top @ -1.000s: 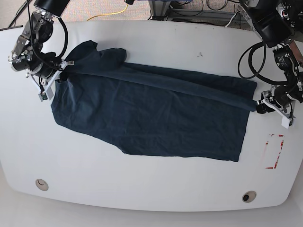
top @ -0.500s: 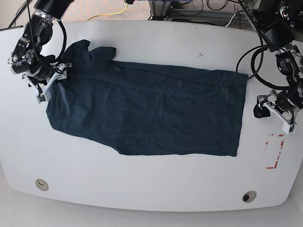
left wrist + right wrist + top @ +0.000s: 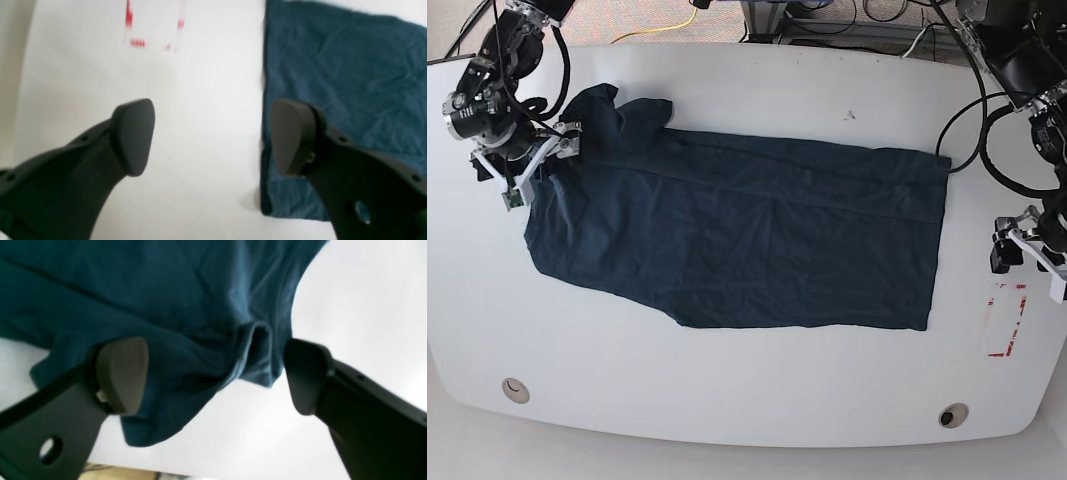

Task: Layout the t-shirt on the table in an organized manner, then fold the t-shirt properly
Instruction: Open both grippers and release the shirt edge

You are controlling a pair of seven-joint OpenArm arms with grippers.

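Observation:
The dark navy-teal t-shirt (image 3: 747,240) lies spread flat across the white table (image 3: 757,400), its sleeve end at the left and its hem at the right. My right gripper (image 3: 539,168) hovers over the shirt's left sleeve edge. In the right wrist view this gripper (image 3: 213,373) is open, with bunched t-shirt (image 3: 166,290) cloth below the jaws and nothing gripped. My left gripper (image 3: 1030,262) stands apart from the hem, over bare table. In the left wrist view it (image 3: 213,136) is open and empty, the t-shirt (image 3: 333,83) edge under its right finger (image 3: 293,136).
A red dashed rectangle mark (image 3: 1007,320) lies by the table's right edge, also the red mark (image 3: 133,42) ahead of the left gripper. Grommet holes sit at the front left (image 3: 515,390) and front right (image 3: 953,415). Cables (image 3: 667,25) run behind the table's far edge.
Both grippers have opened and let go of the t-shirt, which has settled flat. The left gripper moved away from the hem toward the table's right edge. The right gripper rose slightly.

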